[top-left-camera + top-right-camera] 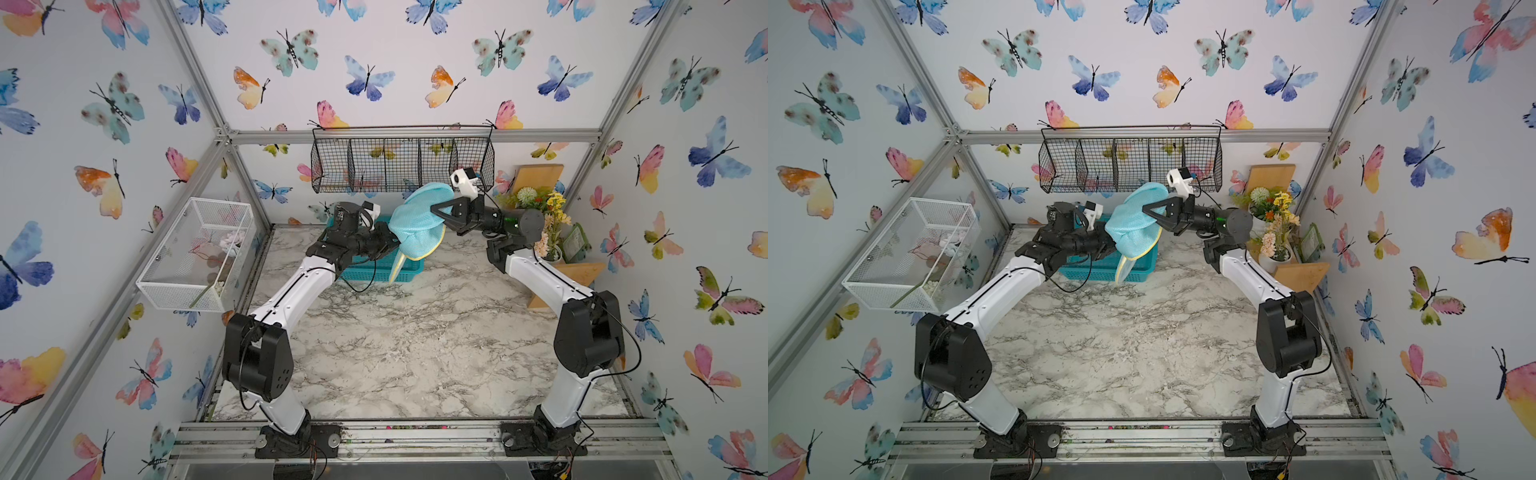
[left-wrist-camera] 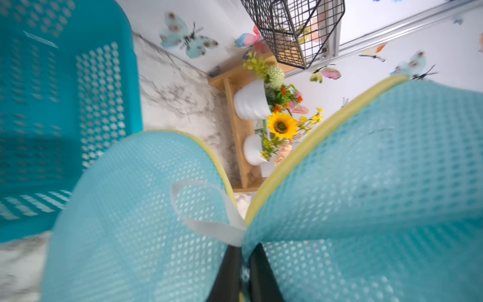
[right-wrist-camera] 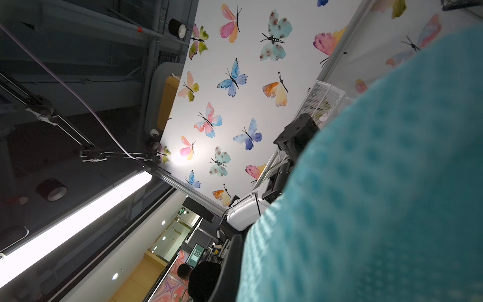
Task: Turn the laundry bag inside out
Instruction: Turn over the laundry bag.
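R hand [image 1: 438, 210] clamped on 1 laundry bag [image 1: 415, 226] — L hand [image 2: 245, 251] grip unclear, 1 teal basket [image 1: 365, 270]

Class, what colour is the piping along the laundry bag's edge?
Yellow piping, clearest in the left wrist view.

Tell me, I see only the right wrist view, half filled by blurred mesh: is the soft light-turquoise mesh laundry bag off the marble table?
Observer: Yes. In both top views the laundry bag is held up between the arms, near a rigid teal plastic basket.
Operator: Where is the left gripper?
Observer: The left wrist view shows mesh between the fingers of the left gripper, beside a white ribbon loop; clamped or not, unclear.
Operator: And the right gripper?
Observer: In a top view the right gripper is shut on the bag's upper fold.
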Tool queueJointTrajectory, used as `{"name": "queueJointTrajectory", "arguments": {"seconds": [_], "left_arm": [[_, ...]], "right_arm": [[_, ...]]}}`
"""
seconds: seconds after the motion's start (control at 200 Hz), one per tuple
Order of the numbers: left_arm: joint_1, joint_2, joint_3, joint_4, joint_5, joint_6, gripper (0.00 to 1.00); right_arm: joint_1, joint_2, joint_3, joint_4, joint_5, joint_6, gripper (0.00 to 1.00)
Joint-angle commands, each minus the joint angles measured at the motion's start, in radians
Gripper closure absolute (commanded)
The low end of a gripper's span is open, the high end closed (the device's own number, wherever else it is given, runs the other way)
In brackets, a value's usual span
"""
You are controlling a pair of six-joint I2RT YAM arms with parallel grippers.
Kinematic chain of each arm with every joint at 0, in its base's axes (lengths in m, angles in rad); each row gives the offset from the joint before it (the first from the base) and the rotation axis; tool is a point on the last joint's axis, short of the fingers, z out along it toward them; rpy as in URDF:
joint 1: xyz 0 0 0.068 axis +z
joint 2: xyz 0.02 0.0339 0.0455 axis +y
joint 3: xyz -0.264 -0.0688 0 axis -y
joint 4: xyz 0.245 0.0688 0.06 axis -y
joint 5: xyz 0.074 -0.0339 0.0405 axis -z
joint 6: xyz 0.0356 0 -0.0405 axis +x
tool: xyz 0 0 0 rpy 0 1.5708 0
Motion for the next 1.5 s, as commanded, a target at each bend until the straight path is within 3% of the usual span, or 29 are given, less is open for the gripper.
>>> {"name": "queueJointTrajectory", "arguments": {"seconds": [0.0, 0.12, 0.195, 0.325, 0.43, 0.52, 0.56, 0.756, 0.846, 1.066, 1.121, 1.156, 1.196, 1.266, 1.306, 1.366, 1.431, 1.496], "left_arm": [[0.077, -0.084, -0.035, 0.187, 0.100, -0.145, 0.43], [0.207, -0.189, -0.118, 0.260, 0.107, -0.218, 0.28], [0.283, -0.237, -0.166, 0.339, 0.122, -0.289, 0.25], [0.277, -0.238, -0.210, 0.547, 0.136, -0.456, 0.22], [0.214, -0.205, -0.228, 0.676, 0.160, -0.579, 0.22], [0.158, -0.189, -0.207, 0.647, 0.213, -0.581, 0.24], [0.140, -0.192, -0.207, 0.626, 0.226, -0.573, 0.25], [0.103, -0.228, -0.228, 0.479, 0.259, -0.500, 0.30], [0.086, -0.220, -0.233, 0.519, 0.262, -0.523, 0.41], [0.023, -0.174, -0.222, 0.770, 0.290, -0.649, 0.96], [0.021, -0.167, -0.231, 0.820, 0.308, -0.680, 1.00], [0.023, -0.170, -0.228, 0.789, 0.315, -0.659, 1.00], [0.031, -0.179, -0.204, 0.664, 0.325, -0.575, 1.00], [0.051, -0.192, -0.086, 0.230, 0.305, -0.238, 1.00], [0.057, -0.180, 0.013, -0.060, 0.251, -0.030, 1.00], [0.058, -0.148, 0.131, -0.333, 0.181, 0.187, 1.00], [0.058, -0.123, 0.202, -0.479, 0.126, 0.295, 1.00], [0.056, -0.124, 0.198, -0.496, 0.115, 0.315, 1.00]], "right_arm": [[0.002, -0.092, -0.103, 0.212, 0.011, 0.099, 0.97], [0.008, -0.157, -0.221, 0.131, -0.043, 0.033, 0.97], [0.016, -0.185, -0.265, 0.079, -0.067, -0.004, 0.97], [0.030, -0.208, -0.273, -0.081, -0.111, -0.135, 0.97], [0.034, -0.231, -0.212, -0.449, -0.142, -0.428, 0.97], [0.033, -0.235, -0.110, -0.887, -0.123, -0.772, 0.97], [0.033, -0.224, -0.073, -0.986, -0.116, -0.852, 0.97], [0.033, -0.162, -0.070, -0.766, -0.122, -0.687, 0.97], [0.032, -0.146, -0.066, -0.778, -0.116, -0.696, 0.97], [0.031, -0.108, -0.001, -1.075, -0.045, -0.902, 0.98], [0.029, -0.100, 0.018, -1.145, -0.019, -0.948, 0.98], [0.026, -0.098, 0.030, -1.200, -0.003, -0.981, 0.98], [0.017, -0.100, 0.049, -1.283, 0.014, -1.038, 0.84], [-0.013, -0.108, 0.133, -1.545, 0.090, -1.234, 0.64], [-0.033, -0.112, 0.203, -1.713, 0.163, -1.367, 0.59], [-0.055, -0.105, 0.322, -1.919, 0.275, -1.526, 0.53], [-0.057, -0.094, 0.430, -2.041, 0.383, -1.643, 0.48], [-0.056, -0.094, 0.469, -2.060, 0.443, -1.690, 0.46]]}}
